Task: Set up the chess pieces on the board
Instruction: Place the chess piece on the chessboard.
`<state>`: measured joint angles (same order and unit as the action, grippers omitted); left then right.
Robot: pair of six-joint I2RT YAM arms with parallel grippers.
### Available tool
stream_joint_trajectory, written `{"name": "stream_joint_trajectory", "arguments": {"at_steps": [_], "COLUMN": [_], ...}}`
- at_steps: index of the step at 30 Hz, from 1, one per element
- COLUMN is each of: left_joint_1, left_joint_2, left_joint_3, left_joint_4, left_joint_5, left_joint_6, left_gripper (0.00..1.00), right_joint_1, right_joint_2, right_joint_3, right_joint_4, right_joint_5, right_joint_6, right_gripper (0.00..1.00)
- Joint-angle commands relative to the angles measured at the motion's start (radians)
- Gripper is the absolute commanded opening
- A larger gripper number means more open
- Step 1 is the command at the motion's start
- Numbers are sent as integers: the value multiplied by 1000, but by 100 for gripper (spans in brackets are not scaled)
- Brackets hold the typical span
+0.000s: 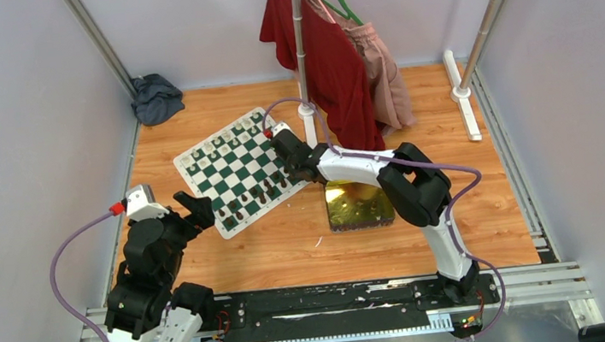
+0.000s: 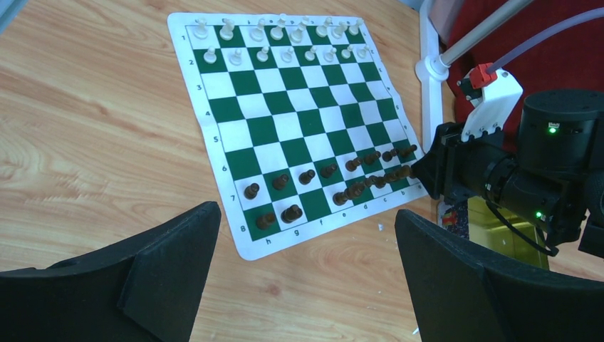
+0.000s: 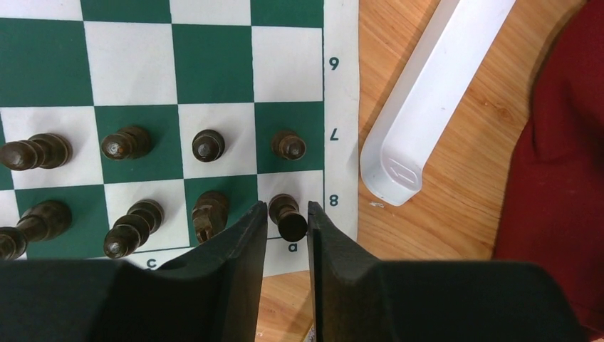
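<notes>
Seating the rook (image 3: 290,222) on a8, right gripper (image 3: 286,208) flanks it; whether the jaws pinch, I cannot tell. Next should be a straight lift clear. Left gripper (image 2: 308,214) hangs, jaws spread.

Top external: mounted high, behind the arm bases, tilted down and forward. Wide shot: full table (image 1: 291,250), whole board (image 1: 241,171), both arms, back wall.
Left wrist: sits off the board's row-8 edge and looks obliquely across it through the left gripper (image 2: 306,214). Mid range, whole board plus the right arm (image 2: 513,178).
Right wrist: looks almost straight down, very near, past the right gripper (image 3: 287,214). Sees the a8 corner area, dark chess pieces (image 3: 206,146), a white rack foot (image 3: 420,107) and red cloth.
Overlap: that corner area shows in all three; top and left wrist share the full board.
</notes>
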<state>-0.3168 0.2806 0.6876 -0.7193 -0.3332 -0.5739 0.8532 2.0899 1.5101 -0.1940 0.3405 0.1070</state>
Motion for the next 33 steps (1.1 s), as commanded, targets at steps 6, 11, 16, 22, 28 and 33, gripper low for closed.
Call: {"name": "stream_joint_trajectory", "arguments": {"at_steps": [6, 11, 16, 22, 28, 33], "left_joint_1": [-5, -5, -5, -5, -5, -5], "left_joint_2": [11, 15, 15, 11, 8, 6], "left_joint_3": [-15, -14, -14, -13, -13, -14], "left_joint_4": [16, 17, 17, 15, 15, 15], "left_joint_5": [2, 3, 3, 3, 2, 2], "left_joint_6": [17, 17, 18, 18, 18, 18], "left_gripper": [100, 100, 100, 100, 100, 100], "right_joint_1": [7, 6, 6, 6, 8, 12], "right_joint_2": [16, 5, -11, -48, -104, -156], "right_joint_3": [19, 18, 13, -3, -26, -44], "right_joint_4": [-4, -4, -4, -4, -4, -19], "right_joint_5": [5, 5, 9, 14, 19, 27], "right_joint_6": [-14, -21, -26, -28, -24, -19], "right_gripper": [37, 38, 38, 38, 40, 43]}}
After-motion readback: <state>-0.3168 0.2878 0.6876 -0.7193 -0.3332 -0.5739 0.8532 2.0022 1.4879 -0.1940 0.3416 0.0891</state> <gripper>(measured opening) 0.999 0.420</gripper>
